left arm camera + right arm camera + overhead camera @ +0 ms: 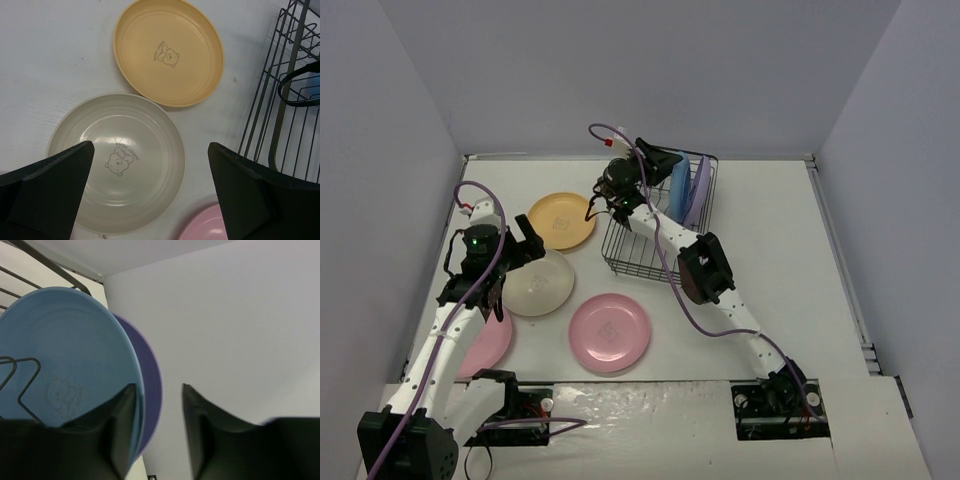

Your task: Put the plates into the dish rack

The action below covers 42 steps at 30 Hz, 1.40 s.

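Observation:
The black wire dish rack [645, 250] stands at the back centre, with the blue plate [678, 180] and the lavender plate [698, 188] upright in it. My right gripper [658, 160] is open beside the blue plate's top edge. In the right wrist view the blue plate [65, 360] lies by the left finger and the lavender plate [154, 385] behind it; the gripper [157, 390] holds nothing. My left gripper [517, 250] is wide open above the cream plate [538, 283]. The cream plate [115, 160] shows between the fingers of that gripper [150, 150]. The yellow-orange plate [560, 220] lies flat behind it.
One pink plate [610, 332] lies flat at the front centre, and another [488, 345] is partly under my left arm. In the left wrist view the yellow-orange plate [167, 50], the rack's side [287, 100] and a pink rim [205, 227] show. Walls enclose the table.

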{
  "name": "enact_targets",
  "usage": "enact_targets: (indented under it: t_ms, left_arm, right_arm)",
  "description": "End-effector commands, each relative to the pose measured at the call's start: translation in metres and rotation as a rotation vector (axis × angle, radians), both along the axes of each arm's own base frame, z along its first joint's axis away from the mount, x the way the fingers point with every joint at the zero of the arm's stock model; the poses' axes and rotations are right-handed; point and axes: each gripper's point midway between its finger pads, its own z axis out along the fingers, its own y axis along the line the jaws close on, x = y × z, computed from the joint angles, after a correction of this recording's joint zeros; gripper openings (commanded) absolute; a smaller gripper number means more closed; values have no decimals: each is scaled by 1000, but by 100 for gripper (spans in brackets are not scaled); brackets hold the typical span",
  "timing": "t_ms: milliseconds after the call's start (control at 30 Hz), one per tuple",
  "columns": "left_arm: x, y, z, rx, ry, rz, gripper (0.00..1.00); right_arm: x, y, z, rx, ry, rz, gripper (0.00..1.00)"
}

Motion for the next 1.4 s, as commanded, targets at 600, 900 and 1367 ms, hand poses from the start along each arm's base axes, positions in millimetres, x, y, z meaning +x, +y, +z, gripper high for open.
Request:
enact_targets:
  t_ms: [600,900,1367]
  left_arm:
    - [13,-3,21,-14,-70,-18,97]
    - [18,-8,26,-31,-44,-31,97]
    - [-11,-27,21,-173,26,-65,97]
  right_arm:
    - [-45,1,92,329,-332,2,100]
    - [-48,82,159,674,-432,506,100]
    - [-144,47,175,1570,-244,926,100]
